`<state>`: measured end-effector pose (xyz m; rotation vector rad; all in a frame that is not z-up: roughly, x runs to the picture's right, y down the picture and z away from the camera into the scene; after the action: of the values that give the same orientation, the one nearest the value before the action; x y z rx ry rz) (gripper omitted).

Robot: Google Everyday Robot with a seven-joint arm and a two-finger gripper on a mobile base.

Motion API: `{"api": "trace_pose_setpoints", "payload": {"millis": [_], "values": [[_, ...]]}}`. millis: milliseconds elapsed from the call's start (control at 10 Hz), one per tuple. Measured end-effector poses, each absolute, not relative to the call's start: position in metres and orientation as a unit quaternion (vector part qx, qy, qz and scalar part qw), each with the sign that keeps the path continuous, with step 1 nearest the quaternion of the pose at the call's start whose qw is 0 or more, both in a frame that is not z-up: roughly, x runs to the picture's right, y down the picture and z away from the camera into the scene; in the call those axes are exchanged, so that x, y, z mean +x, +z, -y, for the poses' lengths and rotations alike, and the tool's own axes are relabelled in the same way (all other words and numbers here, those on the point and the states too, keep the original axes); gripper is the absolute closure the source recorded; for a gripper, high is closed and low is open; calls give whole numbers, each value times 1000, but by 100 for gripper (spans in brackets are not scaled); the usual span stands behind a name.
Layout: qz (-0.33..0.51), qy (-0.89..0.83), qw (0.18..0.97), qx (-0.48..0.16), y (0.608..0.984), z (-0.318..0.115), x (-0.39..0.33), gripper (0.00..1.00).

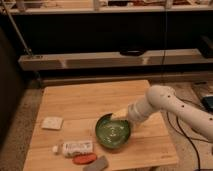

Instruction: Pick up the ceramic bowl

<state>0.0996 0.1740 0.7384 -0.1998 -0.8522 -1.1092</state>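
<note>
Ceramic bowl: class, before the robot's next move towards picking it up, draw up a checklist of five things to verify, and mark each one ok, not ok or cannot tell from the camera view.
1. The ceramic bowl stands upright on the wooden table: ok.
2. The claw is at the bowl's far right rim: ok.
3. The claw has a firm hold on that rim: cannot tell.
4. The white bottle lies to the bowl's left, apart from it: ok.
5. The orange-red piece and grey piece by the bowl's front left are not touching it: ok.
</note>
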Motion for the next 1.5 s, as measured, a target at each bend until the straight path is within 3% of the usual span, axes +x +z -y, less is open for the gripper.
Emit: {"api": "trace_pose_setpoints", "payload": {"millis": [500,1500], "values": [[372,-500,776,-93,733,-174,107,20],[317,-490,806,-102,784,-217,112,20]]}}
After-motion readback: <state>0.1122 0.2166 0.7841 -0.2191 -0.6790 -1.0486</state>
